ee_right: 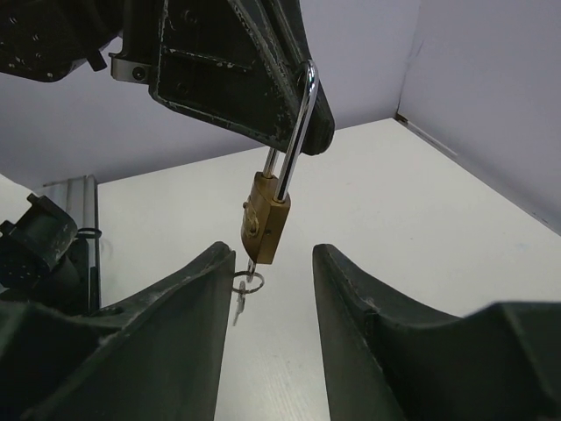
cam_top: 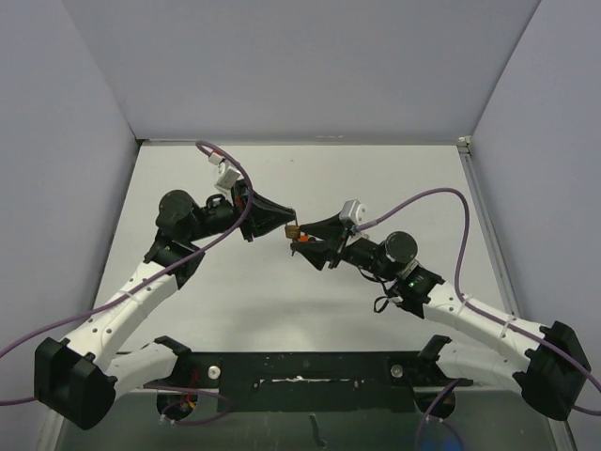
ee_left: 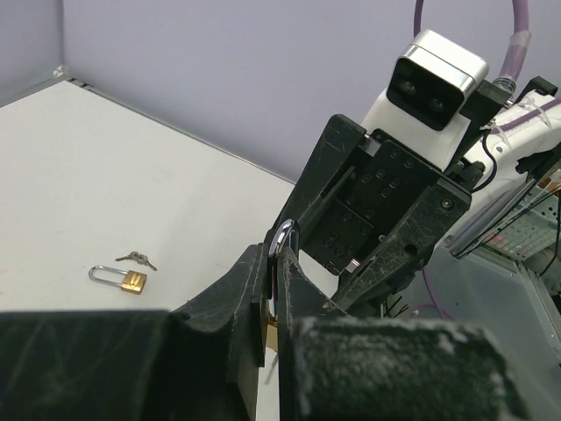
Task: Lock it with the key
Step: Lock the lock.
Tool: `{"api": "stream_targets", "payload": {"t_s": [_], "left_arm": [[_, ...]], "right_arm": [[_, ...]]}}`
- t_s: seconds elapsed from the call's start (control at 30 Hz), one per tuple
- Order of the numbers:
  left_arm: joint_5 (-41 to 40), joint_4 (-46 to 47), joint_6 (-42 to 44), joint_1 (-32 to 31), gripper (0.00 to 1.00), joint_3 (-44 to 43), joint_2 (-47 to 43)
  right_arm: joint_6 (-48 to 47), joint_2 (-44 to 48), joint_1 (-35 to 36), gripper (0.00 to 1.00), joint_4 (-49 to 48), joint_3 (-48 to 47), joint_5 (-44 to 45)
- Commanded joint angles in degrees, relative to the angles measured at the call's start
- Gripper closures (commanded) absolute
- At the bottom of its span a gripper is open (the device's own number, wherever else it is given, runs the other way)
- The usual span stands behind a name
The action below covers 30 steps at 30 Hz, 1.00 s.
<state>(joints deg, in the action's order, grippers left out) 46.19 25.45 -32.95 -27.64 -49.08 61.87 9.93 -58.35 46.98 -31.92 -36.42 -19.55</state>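
left hand (cam_top: 287, 225) clamped on padlock (ee_right: 266, 224) shackle; right hand (cam_top: 303, 241) part-open astride padlock body, not touching

My brass padlock (ee_right: 266, 226) hangs approx. upright in mid-air, held by its steel shackle (ee_right: 298, 132). Key (ee_right: 252, 266) sticks out underneath w/ ring (ee_right: 248, 282) dangling.
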Motion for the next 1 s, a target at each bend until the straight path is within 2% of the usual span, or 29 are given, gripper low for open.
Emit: {"api": "stream_targets", "payload": {"t_s": [0.0, 0.23, 0.3, 0.33, 0.37, 0.6, 0.8, 0.97], "left_arm": [[0.64, 5.28, -1.48, 0.39, 1.00, -0.19, -0.68], [-0.71, 5.75, -1.46, 0.39, 1.00, -0.14, -1.11], [-0.73, 5.92, -1.59, 0.39, 1.00, -0.01, -1.04], [-0.94, 6.01, -1.51, 0.39, 1.00, -0.01, -1.05], [-1.27, 6.12, -1.53, 0.39, 1.00, 0.15, -1.12], [-4.91, 4.34, 0.14, 1.18, 1.00, -0.40, -2.52], [-7.57, 3.71, 0.96, 4.34, 1.00, -2.21, -4.22], [-9.08, 7.28, -2.07, 7.38, 1.00, -2.88, -4.70]], "right_arm": [[0.00, -1.08, 0.61, 0.61, -4.99, -3.29, 0.40], [0.00, -1.88, 1.01, 0.68, -5.35, -3.56, 0.61], [-0.01, -1.96, 1.01, 0.82, -5.34, -3.64, 0.67], [-0.05, -2.05, 1.08, 0.93, -5.37, -3.70, 0.70], [-0.02, -2.10, 1.16, 1.00, -5.16, -3.78, 0.74], [-0.44, -2.17, 2.00, 1.00, -3.25, -3.30, 0.57], [0.17, -2.16, 3.29, 1.00, -2.49, -1.03, 0.49], [0.87, -2.95, 4.46, 1.00, -2.20, 0.37, 0.73]]}}
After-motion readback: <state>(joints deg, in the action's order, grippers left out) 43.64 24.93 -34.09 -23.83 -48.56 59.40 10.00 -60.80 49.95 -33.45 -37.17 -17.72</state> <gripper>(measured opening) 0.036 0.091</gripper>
